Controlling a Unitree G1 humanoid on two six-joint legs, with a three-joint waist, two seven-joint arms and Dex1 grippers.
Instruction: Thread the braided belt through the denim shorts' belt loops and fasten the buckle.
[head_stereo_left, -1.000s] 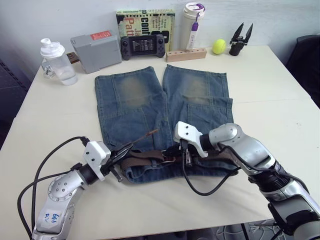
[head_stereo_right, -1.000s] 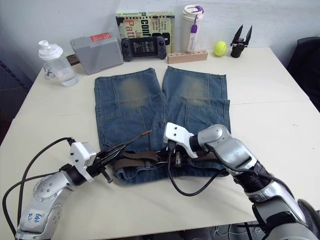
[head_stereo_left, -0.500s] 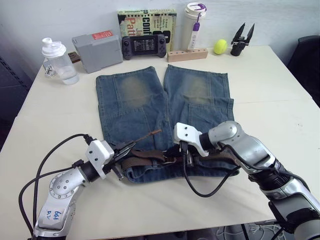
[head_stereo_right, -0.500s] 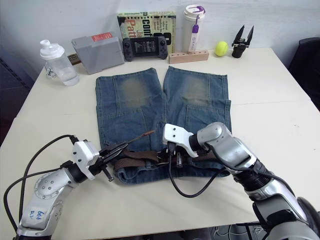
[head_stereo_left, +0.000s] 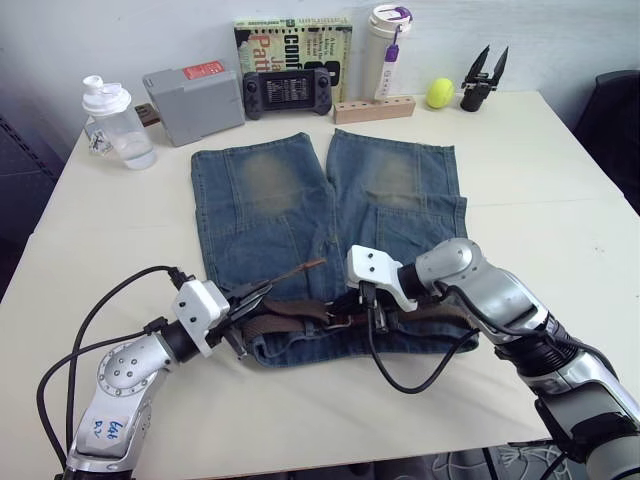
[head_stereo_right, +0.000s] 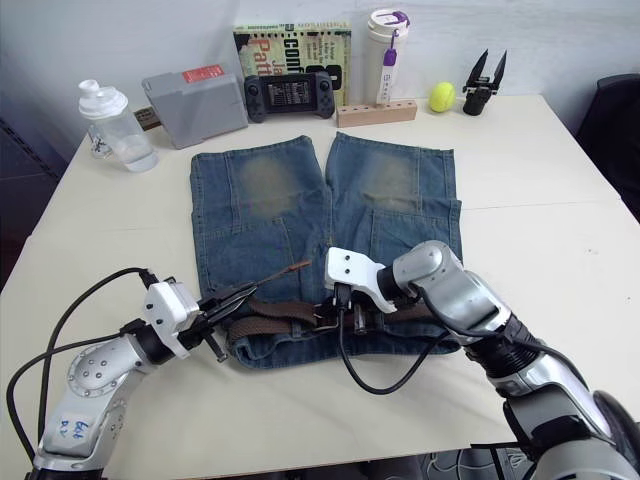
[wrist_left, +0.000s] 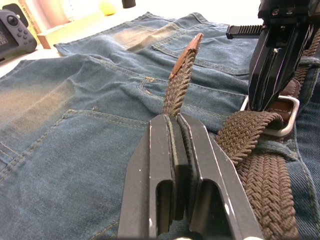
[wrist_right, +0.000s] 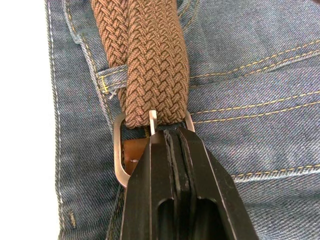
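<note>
I'm seeing the shorts (head_stereo_left: 320, 215) lying flat mid-table, waistband toward the near edge, with the belt (head_stereo_left: 300, 315) running along that waistband. My left gripper (wrist_left: 172, 127) is pinching the belt's free tail, fingers closed on it, the tip sticking up over the denim. My right gripper (wrist_right: 170, 137) is closed at the buckle (wrist_right: 120, 155), its fingertips touching the frame where the braid passes through, beside a loop (wrist_right: 112, 75).
</note>
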